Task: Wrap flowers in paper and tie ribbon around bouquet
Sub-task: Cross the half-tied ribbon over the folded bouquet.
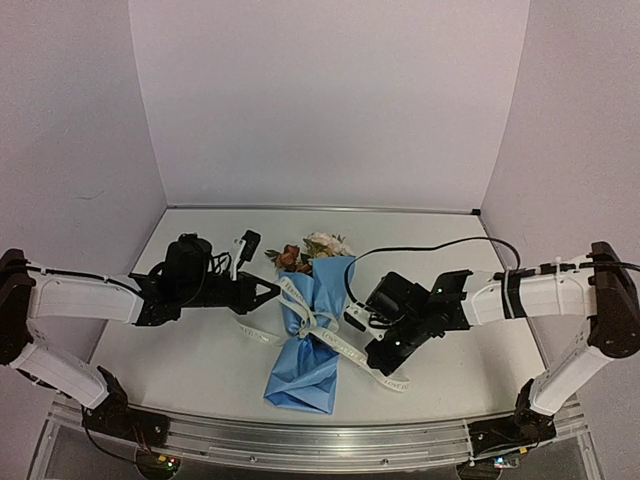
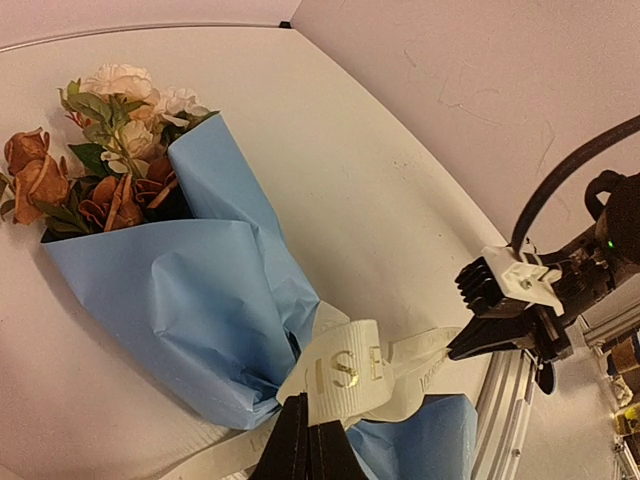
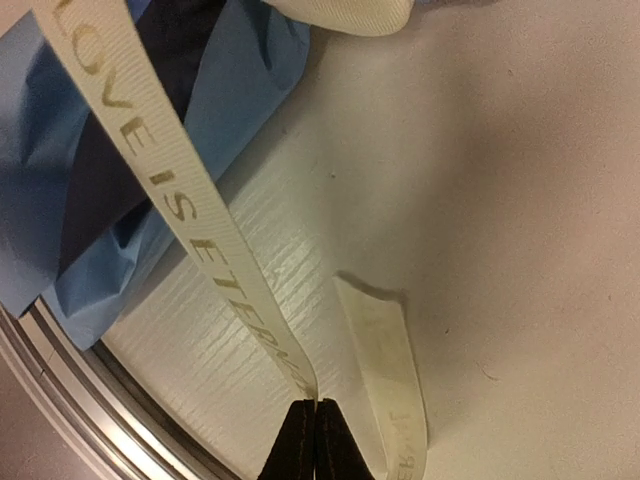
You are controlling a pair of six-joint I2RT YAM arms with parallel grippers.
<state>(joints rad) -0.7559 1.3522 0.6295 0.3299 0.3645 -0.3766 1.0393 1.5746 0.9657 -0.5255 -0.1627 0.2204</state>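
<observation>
The bouquet lies in the middle of the table: cream, peach and rust flowers [image 1: 312, 250] top a light-blue paper [image 1: 305, 365] cone. A cream ribbon [image 1: 312, 322] with gold lettering circles its middle. My left gripper [image 1: 276, 290] reaches in from the left and is shut on a ribbon loop [image 2: 352, 370] beside the paper [image 2: 190, 295], below the flowers [image 2: 110, 150]. My right gripper [image 1: 350, 322] comes from the right, shut on a ribbon strand [image 3: 185, 205] that runs taut up toward the paper [image 3: 250, 80]. Its tip [image 2: 462, 350] shows in the left wrist view.
Loose ribbon tails lie on the white table [image 1: 190, 370], one at the right [image 1: 392, 378] and one at the left [image 1: 255, 332]. An aluminium rail [image 1: 320, 440] runs along the near edge. White walls enclose the back and sides. A black cable [image 1: 430, 245] arcs behind the right arm.
</observation>
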